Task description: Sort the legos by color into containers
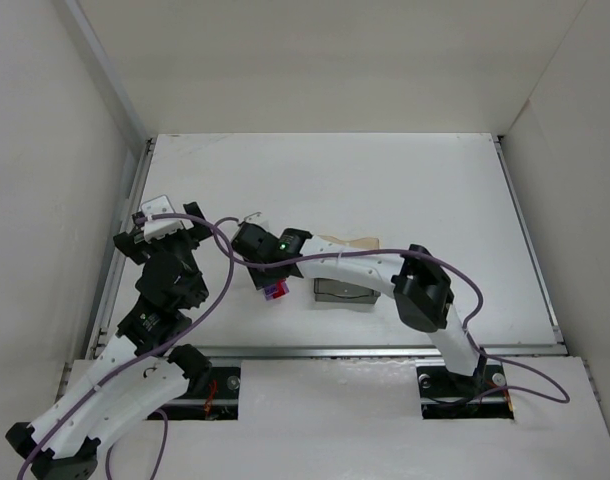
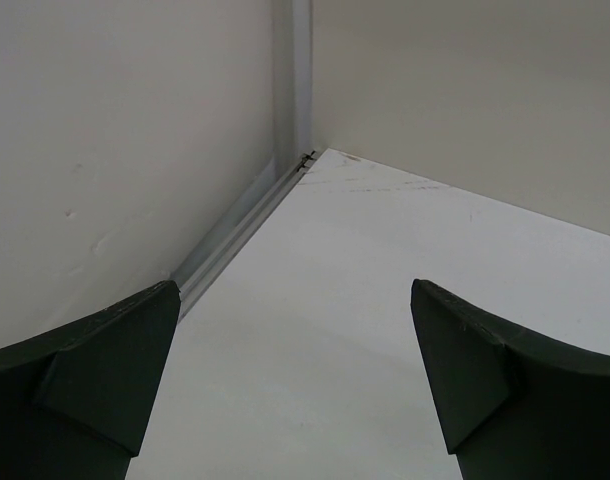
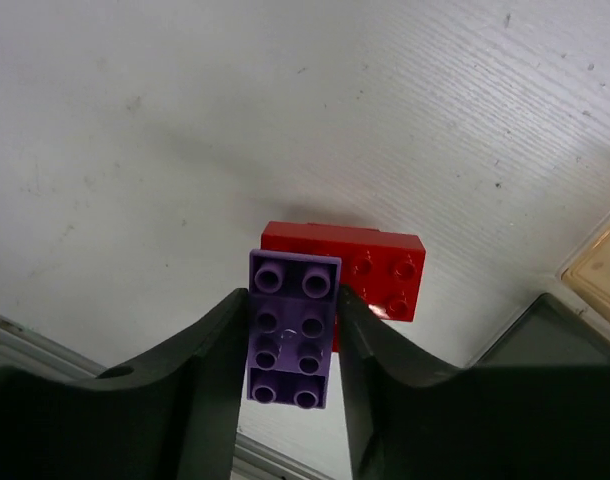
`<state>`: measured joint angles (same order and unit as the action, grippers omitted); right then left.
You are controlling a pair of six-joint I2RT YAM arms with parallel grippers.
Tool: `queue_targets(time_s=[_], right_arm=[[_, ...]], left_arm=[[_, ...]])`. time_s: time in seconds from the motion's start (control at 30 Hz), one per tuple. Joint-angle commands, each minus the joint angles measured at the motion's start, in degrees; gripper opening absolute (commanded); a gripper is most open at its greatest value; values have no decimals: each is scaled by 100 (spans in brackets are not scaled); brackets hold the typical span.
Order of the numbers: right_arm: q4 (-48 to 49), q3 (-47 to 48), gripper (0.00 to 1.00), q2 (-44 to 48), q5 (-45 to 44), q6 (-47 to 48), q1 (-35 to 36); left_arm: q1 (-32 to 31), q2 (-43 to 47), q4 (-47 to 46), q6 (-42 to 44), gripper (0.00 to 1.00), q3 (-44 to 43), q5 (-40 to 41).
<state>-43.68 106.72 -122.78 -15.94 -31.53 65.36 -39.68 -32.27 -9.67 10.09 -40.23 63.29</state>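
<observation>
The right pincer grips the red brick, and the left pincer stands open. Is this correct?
Not quite. In the right wrist view the right pincer grips the purple brick, not the red one; the red brick lies on the table just beyond it. The left pincer does stand open, as the left wrist view shows.

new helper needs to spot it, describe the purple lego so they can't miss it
On the white table, follow the right arm to its claw, left of the grey tray. The purple brick sits between the claw's two fingers. It is the only purple piece; the red brick just beyond it lies outside the claw.
</observation>
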Motion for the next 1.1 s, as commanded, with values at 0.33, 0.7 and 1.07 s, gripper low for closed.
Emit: queue_targets(time_s=[0.33, 0.7, 1.07], right_arm=[[113, 44, 0, 113, 47, -20, -128], [2610, -1540, 0, 2029, 3131, 831, -1596], [3330, -2093, 0, 2847, 5153, 1184, -2212]], left_arm=[[-101, 98, 606, -402, 95, 41, -553], [-320, 870, 1582, 1248, 91, 471, -5091], [-506, -549, 1486, 1391, 85, 25, -6390]])
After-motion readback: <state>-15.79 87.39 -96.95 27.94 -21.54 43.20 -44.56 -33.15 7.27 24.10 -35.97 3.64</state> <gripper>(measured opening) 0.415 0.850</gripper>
